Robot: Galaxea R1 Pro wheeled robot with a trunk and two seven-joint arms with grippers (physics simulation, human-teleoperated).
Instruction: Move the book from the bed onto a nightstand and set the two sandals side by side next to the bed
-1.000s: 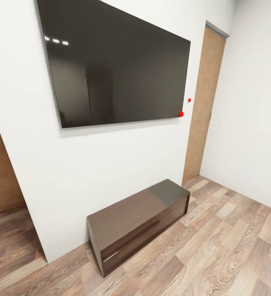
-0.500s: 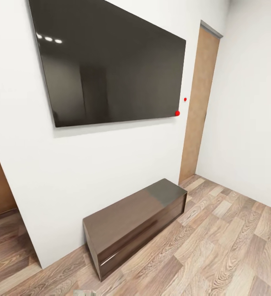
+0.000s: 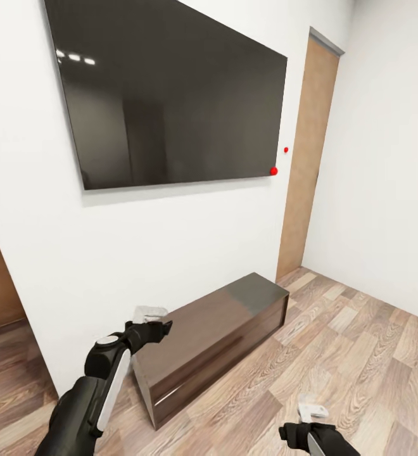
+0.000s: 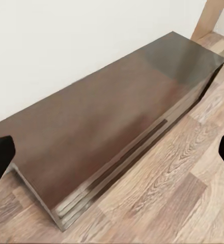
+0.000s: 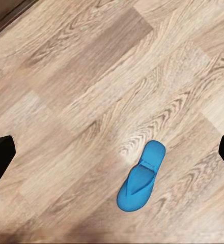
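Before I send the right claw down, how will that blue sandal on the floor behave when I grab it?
The blue sandal looks thin and flat, so probably light and somewhat bendy. It lies flat on the smooth wood-plank floor, so it may slide when nudged, but it won't roll or tip. The raised strap seems the easiest grip; the low sole edge is harder.

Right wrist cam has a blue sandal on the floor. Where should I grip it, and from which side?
Judging by its pose, come straight down on the sandal: it lies flat on the wood floor, sole down. Close the fingers across its narrow middle near the strap, since the toe end widens.
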